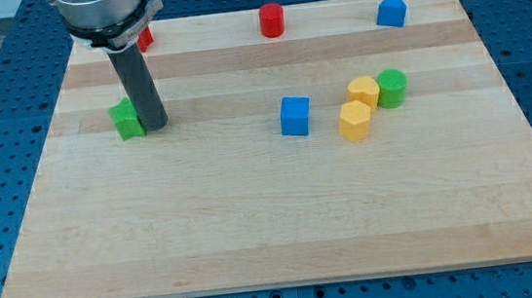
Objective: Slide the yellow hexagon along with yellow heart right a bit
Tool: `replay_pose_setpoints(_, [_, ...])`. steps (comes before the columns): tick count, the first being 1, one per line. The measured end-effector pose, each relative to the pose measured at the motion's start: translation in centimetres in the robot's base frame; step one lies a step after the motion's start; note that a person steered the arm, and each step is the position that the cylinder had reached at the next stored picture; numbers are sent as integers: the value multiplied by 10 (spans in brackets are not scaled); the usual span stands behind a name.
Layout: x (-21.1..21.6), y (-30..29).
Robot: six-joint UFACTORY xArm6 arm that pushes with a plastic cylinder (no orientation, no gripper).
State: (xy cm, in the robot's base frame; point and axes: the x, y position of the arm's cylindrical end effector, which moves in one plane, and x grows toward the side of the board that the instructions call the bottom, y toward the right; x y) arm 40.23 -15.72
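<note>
While parked at my tip (154,126), touching green block (127,119), far left of yellow hexagon (354,120) & yellow heart (364,91); no fingers, nothing held.

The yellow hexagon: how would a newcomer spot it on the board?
Look right of centre on the wooden board, at the three-block cluster. The yellow hexagon is its lowest, nearest block, below the yellow heart and green cylinder, right of the blue cube.
</note>
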Motion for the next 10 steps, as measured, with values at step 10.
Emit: replay_pose_setpoints(10, [-20,321])
